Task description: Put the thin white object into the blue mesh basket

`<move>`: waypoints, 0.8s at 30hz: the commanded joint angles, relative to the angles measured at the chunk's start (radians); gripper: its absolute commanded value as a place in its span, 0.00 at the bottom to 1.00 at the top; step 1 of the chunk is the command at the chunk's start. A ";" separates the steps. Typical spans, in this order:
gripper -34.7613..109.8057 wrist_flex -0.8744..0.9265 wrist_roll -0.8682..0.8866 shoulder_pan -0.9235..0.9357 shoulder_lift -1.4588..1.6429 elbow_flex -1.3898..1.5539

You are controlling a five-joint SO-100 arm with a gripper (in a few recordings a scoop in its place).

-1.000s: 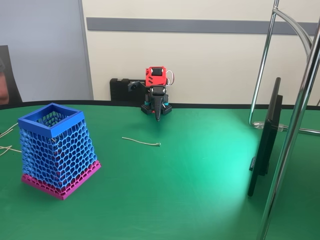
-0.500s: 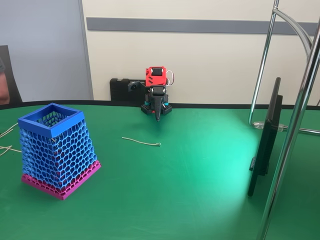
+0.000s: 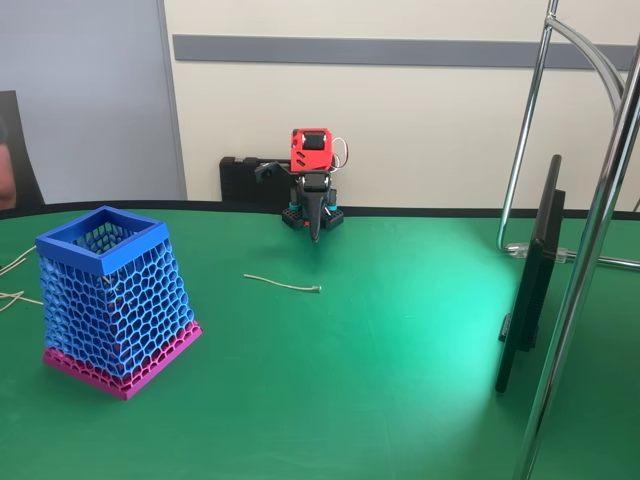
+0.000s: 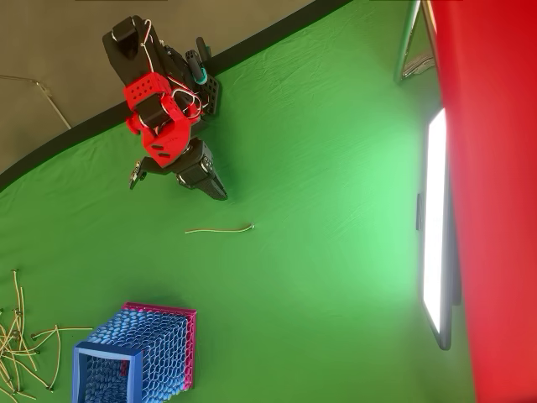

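The thin white object [image 3: 283, 285] lies flat on the green table, near the middle; in the overhead view the thin white object [image 4: 220, 229] rests just below the arm. The blue mesh basket [image 3: 115, 300] stands upright at the left in the fixed view, its magenta band at the bottom; from above the blue mesh basket [image 4: 138, 357] sits at the lower left. My gripper [image 3: 316, 235] hangs folded at the table's far edge, pointing down, shut and holding nothing. Seen from above, the gripper [image 4: 220, 193] stops a short way from the string, not touching it.
A dark flat panel [image 3: 530, 280] stands on edge at the right, glowing white in the overhead view [image 4: 435, 227]. Chrome stand tubes [image 3: 590, 250] rise beside it. Several loose beige cords [image 4: 21, 336] lie left of the basket. The table's black edge [image 3: 420, 212] runs behind the arm.
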 commanded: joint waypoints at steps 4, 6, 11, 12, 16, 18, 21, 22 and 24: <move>0.24 -0.037 0.023 -0.005 -0.193 -0.140; 0.24 -0.038 0.032 -0.005 -0.262 -0.179; 0.24 -0.035 0.049 -0.006 -0.422 -0.268; 0.24 -0.034 0.052 -0.006 -0.454 -0.287; 0.29 -0.015 0.081 0.005 -0.638 -0.397; 0.31 0.009 0.098 0.009 -0.741 -0.469; 0.32 0.041 0.114 0.014 -0.884 -0.574; 0.32 0.055 0.121 0.014 -0.928 -0.607; 0.33 0.078 0.137 0.014 -1.017 -0.675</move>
